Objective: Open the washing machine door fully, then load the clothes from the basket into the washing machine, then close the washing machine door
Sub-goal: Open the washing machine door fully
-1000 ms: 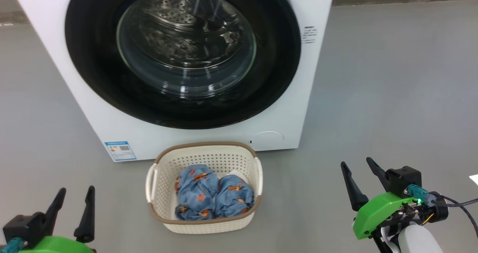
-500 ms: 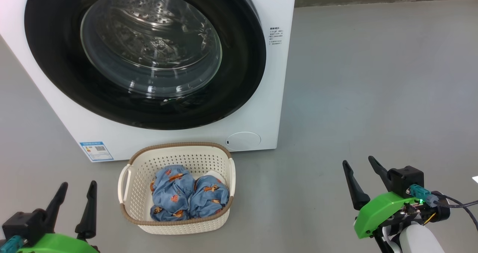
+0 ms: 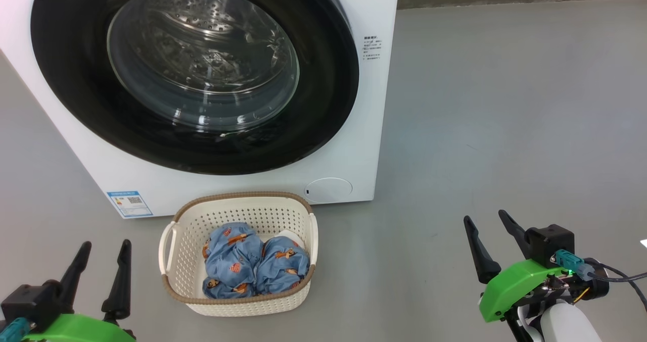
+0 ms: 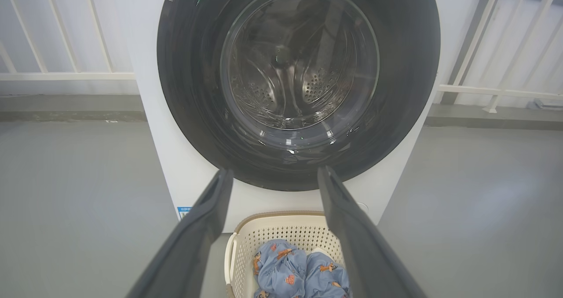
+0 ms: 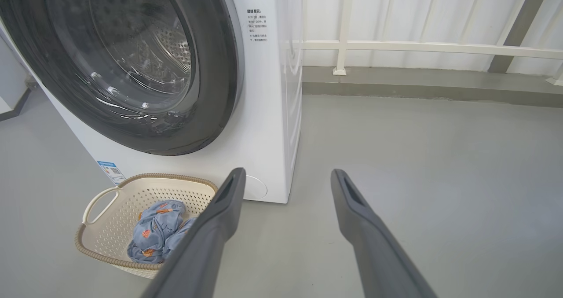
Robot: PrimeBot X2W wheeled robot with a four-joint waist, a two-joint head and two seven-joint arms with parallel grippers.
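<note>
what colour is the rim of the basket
Brown, with a woven look, around the cream perforated basket. It shows best in the head view.

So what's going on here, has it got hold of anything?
Nothing is in hand. The washing machine door is shut against the washing machine, and both bundles of clothes lie in the basket on the floor just in front of it. The left gripper and right gripper hover open and empty, low on either side, touching neither door nor basket. Opening the door is the first step, not yet begun.
</note>
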